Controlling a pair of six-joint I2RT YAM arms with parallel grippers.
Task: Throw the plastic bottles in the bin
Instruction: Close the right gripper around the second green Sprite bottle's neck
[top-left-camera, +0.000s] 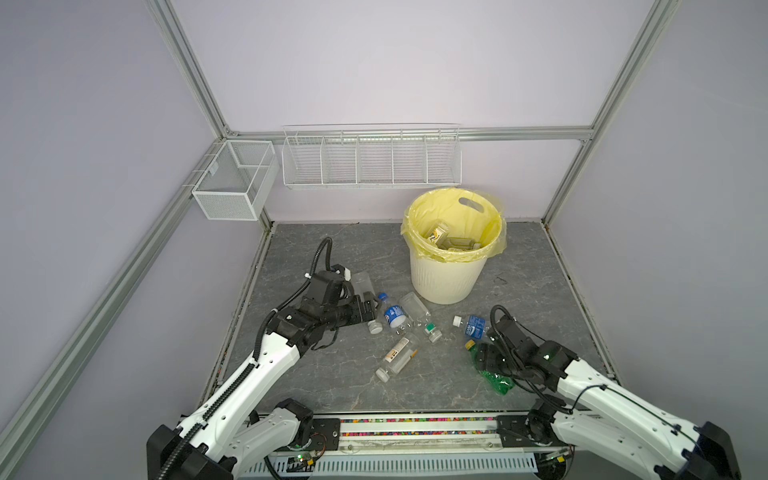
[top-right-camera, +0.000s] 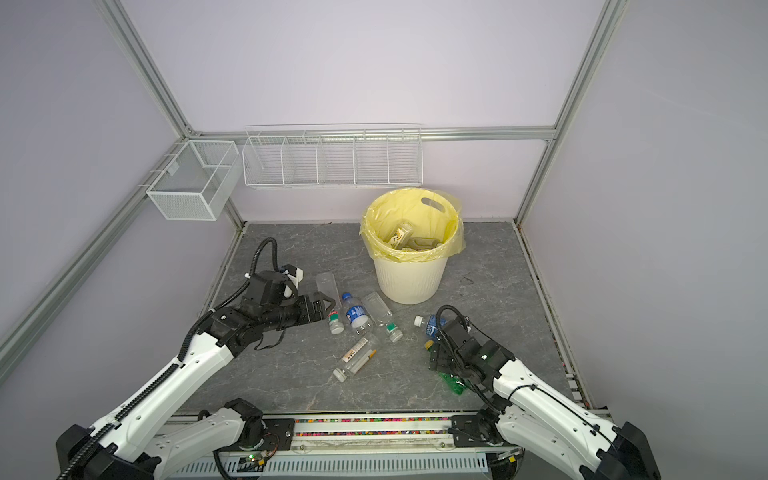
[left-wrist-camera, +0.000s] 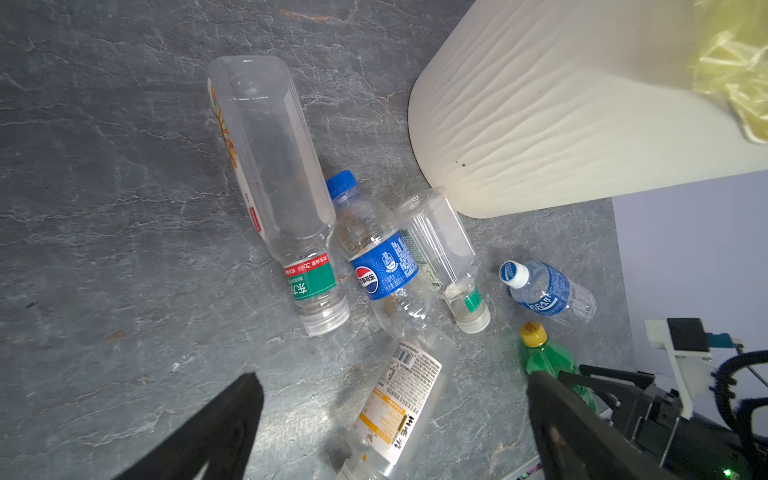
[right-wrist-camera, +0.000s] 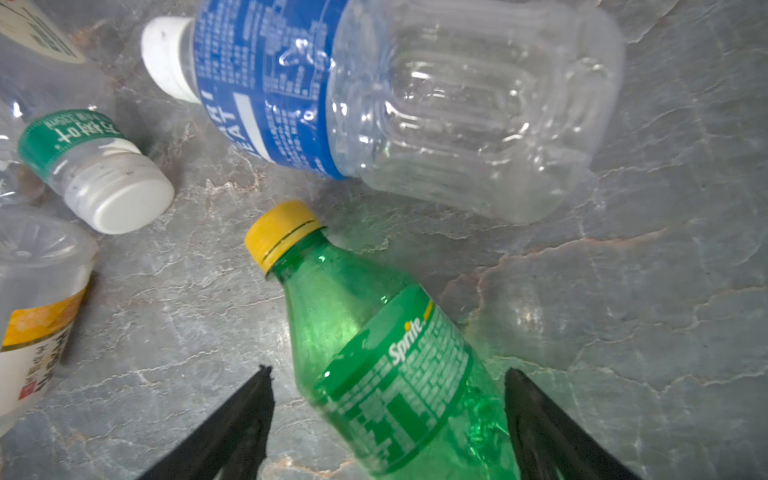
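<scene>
The cream ribbed bin (top-left-camera: 440, 278) (top-right-camera: 409, 278) with a yellow liner stands at the back of the floor, with some bottles inside. Several plastic bottles lie in front of it. My left gripper (top-left-camera: 372, 309) (left-wrist-camera: 392, 376) is open and empty beside a long clear bottle (left-wrist-camera: 282, 187), a blue-label bottle (left-wrist-camera: 382, 270) and an orange-label bottle (left-wrist-camera: 403, 403). My right gripper (top-left-camera: 482, 357) (right-wrist-camera: 388, 370) is open, and its jaws straddle a green yellow-capped bottle (right-wrist-camera: 374, 332) (top-left-camera: 496, 380) with a gap on each side. A white-capped blue-label bottle (right-wrist-camera: 374, 83) lies just beyond.
Two white wire baskets (top-left-camera: 232, 183) (top-left-camera: 370, 160) hang on the back and left frames above the floor. The lilac walls and aluminium posts close in three sides. The arms' base rail (top-left-camera: 415, 428) runs along the front edge.
</scene>
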